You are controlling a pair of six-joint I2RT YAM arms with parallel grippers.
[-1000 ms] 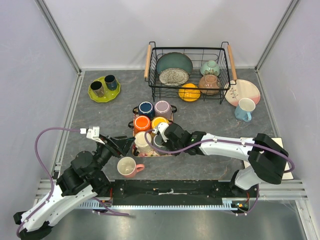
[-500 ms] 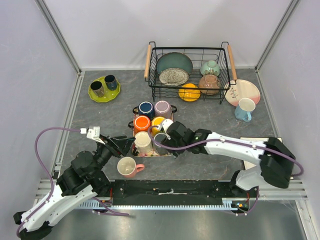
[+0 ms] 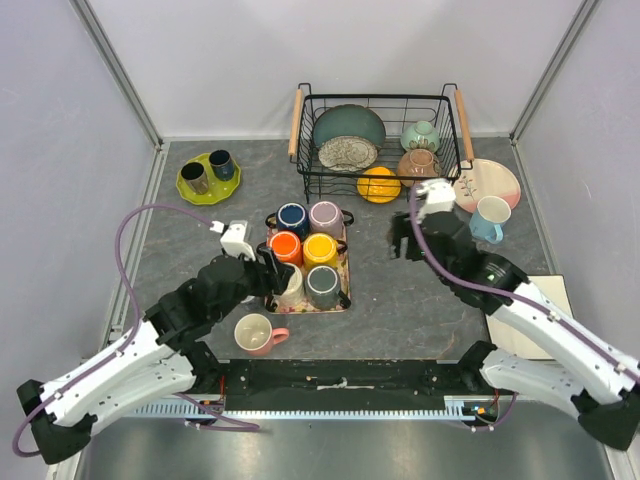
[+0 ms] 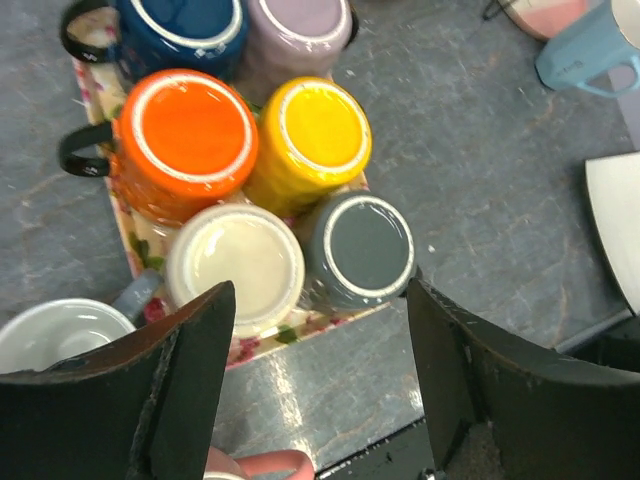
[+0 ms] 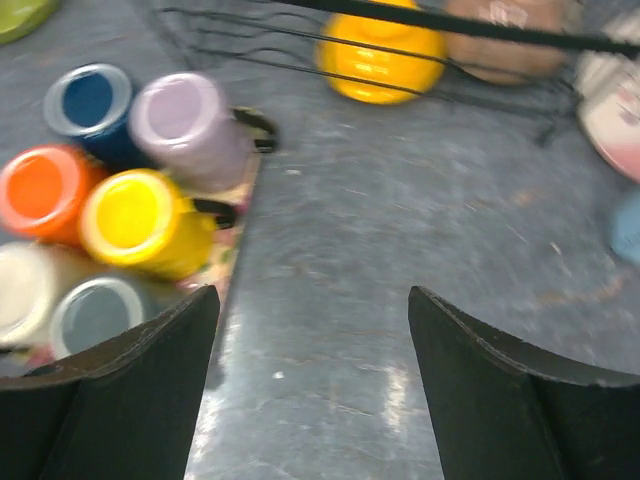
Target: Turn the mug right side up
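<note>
- While the left arm hangs over the tray, no mug is gripped, so the step in hand reads as the right arm drawing back after letting go of the grey mug.
- Counter: grey, carries everything; a wire rack of dishes stands at the far side, well apart from the work.
- Tray: floral, mid-counter, holds six mugs packed touching, all base-up as far as I can tell.
- Cream mug: near-left corner of the tray, inverted, touching the grey mug beside it and the orange mug behind it.
- White mug with pink handle: upright on the counter, just in front of the tray.
- Left claw: jaws wide apart, empty, above the cream and grey mugs, touching neither.
- Right claw: jaws apart, empty, over bare counter to the right of the tray.
- Next move calls for: draw both arms back from the tray, empty, without nudging the mugs. Tight packing is the main risk.
</note>
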